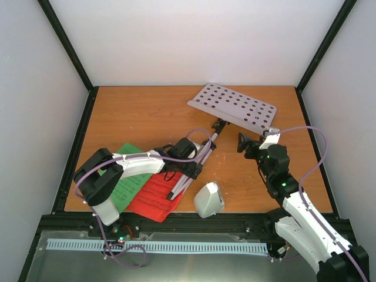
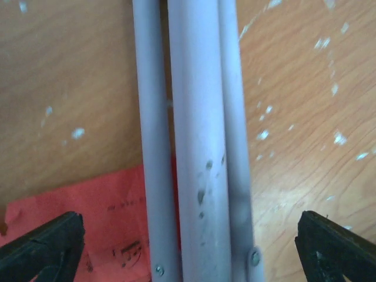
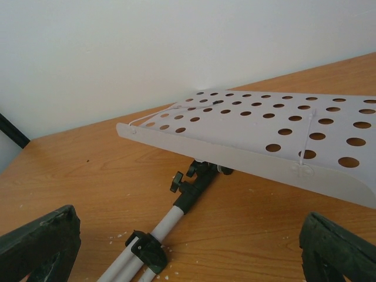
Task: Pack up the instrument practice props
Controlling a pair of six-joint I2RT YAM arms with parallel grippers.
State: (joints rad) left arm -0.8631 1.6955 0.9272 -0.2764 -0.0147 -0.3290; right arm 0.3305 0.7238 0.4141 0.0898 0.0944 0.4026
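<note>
Left gripper [image 2: 188, 247] spread wide, straddling the folded stand legs [image 2: 197, 147]; can't tell if it touches them. Legs lie partly over the red sheet [image 1: 154, 198], green sheet [image 1: 130, 183] just beside it. Right gripper [image 3: 188, 247] spread too, empty, facing the stand's perforated tray [image 3: 276, 132]. Metronome [image 1: 208, 200] sits near the table [image 1: 147, 117] front edge.

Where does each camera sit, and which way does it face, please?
Top external: above, behind the arms, looking down at the table; both arms, left hand and right hand show.
Left wrist: down on the tripod legs and red sheet; its open fingertips show.
Right wrist: low across the table at the music stand; open fingertips show.
Shared: all see the music stand.
</note>
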